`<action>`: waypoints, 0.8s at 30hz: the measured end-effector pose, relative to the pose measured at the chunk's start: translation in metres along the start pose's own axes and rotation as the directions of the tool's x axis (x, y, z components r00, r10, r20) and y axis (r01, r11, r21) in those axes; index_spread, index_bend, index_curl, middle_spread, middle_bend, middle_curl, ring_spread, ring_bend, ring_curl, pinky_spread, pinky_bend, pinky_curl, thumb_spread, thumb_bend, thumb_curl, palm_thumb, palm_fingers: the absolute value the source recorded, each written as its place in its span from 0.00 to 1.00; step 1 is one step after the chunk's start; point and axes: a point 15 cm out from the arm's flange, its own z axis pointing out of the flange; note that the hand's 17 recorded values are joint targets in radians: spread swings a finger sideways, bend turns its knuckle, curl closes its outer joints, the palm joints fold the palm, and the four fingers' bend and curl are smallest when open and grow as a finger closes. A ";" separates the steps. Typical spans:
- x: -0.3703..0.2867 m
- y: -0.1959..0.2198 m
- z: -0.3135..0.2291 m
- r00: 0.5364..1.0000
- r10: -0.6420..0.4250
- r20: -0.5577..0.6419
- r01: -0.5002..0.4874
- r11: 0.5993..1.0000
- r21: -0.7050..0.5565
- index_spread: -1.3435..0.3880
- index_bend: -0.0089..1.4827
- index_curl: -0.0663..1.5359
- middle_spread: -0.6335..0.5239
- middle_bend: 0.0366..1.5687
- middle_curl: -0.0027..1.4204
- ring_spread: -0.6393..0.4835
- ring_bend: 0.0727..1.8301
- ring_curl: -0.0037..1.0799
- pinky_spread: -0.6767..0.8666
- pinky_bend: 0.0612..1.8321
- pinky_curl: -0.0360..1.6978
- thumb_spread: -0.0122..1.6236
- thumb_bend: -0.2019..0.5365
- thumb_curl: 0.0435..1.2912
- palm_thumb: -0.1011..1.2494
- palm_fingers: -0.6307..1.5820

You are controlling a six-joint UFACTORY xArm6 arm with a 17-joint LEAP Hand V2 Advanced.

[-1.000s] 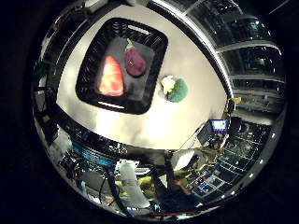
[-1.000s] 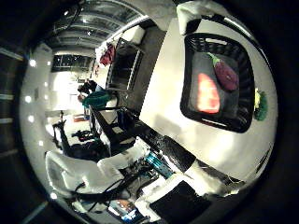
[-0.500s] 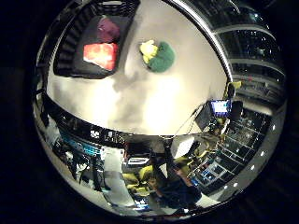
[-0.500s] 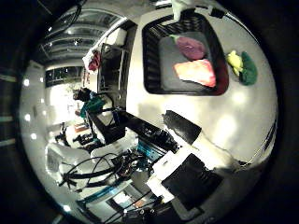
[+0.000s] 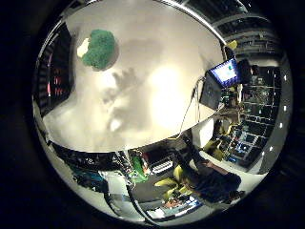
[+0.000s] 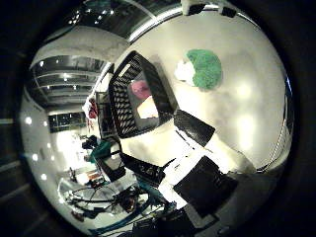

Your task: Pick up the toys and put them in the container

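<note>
A: Two toys sit in the black basket point(image 6: 165, 98), a pink one point(image 6: 140, 89) and a pale one point(image 6: 147, 107).

B: The green plush toy point(image 6: 205, 68) lies on the white tabletop point(image 5: 157, 90) beside it. The hand point(image 6: 197, 163) hovers above, grasping nothing; its fingers' curl I can't tell.

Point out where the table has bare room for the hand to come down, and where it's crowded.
Bare table runs from the green toy towards the laptop at the far edge. It is crowded only by the black basket, already holding a pink toy and a pale one, with the green toy beside it.
</note>
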 end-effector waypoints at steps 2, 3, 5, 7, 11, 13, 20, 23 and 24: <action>0.002 -0.012 -0.005 1.000 -0.008 -0.007 0.008 1.000 0.022 0.53 0.11 0.23 0.51 0.13 0.22 0.63 0.17 0.19 0.69 0.15 0.20 0.68 0.24 0.22 0.56 0.42; 0.003 -0.019 -0.007 1.000 -0.015 -0.011 0.015 0.999 0.030 0.53 0.11 0.23 0.51 0.13 0.22 0.64 0.16 0.19 0.69 0.15 0.20 0.68 0.24 0.22 0.56 0.41; 0.002 -0.032 -0.004 0.999 -0.041 -0.017 0.042 0.999 0.029 0.53 0.11 0.22 0.52 0.12 0.22 0.65 0.15 0.19 0.69 0.16 0.20 0.67 0.24 0.22 0.56 0.39; -0.001 -0.042 0.006 0.998 -0.064 -0.019 0.064 0.998 0.018 0.53 0.10 0.21 0.52 0.12 0.22 0.65 0.15 0.19 0.69 0.17 0.20 0.67 0.24 0.22 0.56 0.38; -0.006 -0.061 0.027 0.993 -0.114 -0.033 0.113 0.993 -0.014 0.54 0.09 0.19 0.53 0.13 0.23 0.65 0.16 0.20 0.69 0.20 0.20 0.65 0.23 0.21 0.52 0.35; -0.006 -0.071 0.039 0.990 -0.133 -0.043 0.132 0.991 -0.030 0.54 0.09 0.19 0.53 0.13 0.23 0.65 0.17 0.21 0.68 0.21 0.21 0.65 0.23 0.20 0.49 0.34; -0.012 -0.098 0.080 0.986 -0.161 -0.039 0.158 0.985 -0.073 0.54 0.10 0.18 0.54 0.14 0.24 0.67 0.17 0.22 0.68 0.22 0.20 0.64 0.24 0.20 0.48 0.33; -0.012 -0.101 0.099 0.986 -0.165 -0.030 0.161 0.981 -0.106 0.54 0.11 0.19 0.54 0.14 0.23 0.67 0.17 0.22 0.68 0.22 0.20 0.64 0.24 0.20 0.48 0.33; -0.011 -0.102 0.108 0.986 -0.166 -0.028 0.161 0.980 -0.117 0.54 0.11 0.19 0.54 0.14 0.23 0.67 0.17 0.22 0.68 0.22 0.20 0.64 0.24 0.20 0.48 0.33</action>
